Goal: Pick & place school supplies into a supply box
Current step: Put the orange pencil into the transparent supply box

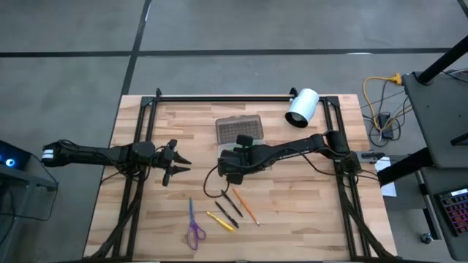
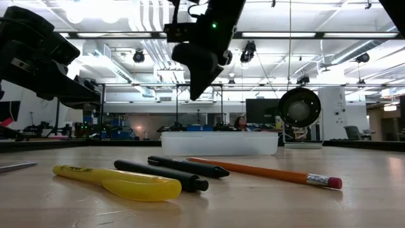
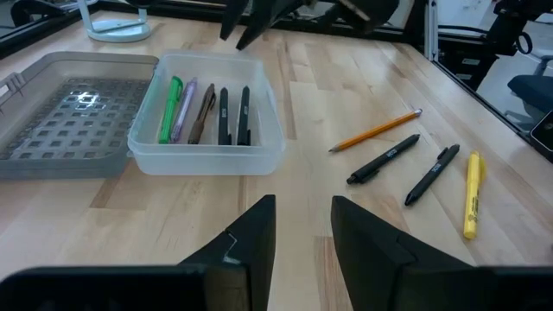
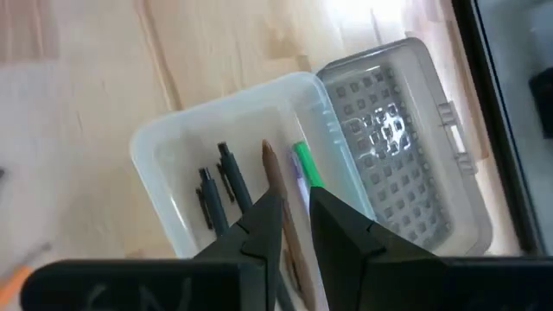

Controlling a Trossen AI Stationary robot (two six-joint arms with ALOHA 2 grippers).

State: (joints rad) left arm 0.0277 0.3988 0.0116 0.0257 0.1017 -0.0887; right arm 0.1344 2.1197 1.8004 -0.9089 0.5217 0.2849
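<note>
The clear supply box [image 3: 207, 130] sat mid-counter, lid [image 3: 73, 112] flipped flat beside it. Inside lay five items: a green pen [image 3: 170, 109], a purple one [image 3: 185, 111], a brown one [image 3: 204, 114] and two black pens [image 3: 233, 115]. The right pincer [image 4: 294, 226] hung directly over the box, fingers a little apart, nothing between them. Loose on the wooden counter [image 1: 307, 197], nearer the front edge, were an orange pencil [image 3: 376, 131], two black pens [image 3: 383, 159], a yellow highlighter [image 3: 471, 194] and, off to the side, purple scissors [image 1: 194, 229], all clear of each other or nearly so. The left pincer [image 3: 302, 233] waited left of the box, fingers spread, empty. A white cylinder [image 1: 302, 107] lay at the back right corner, well apart from the box.
</note>
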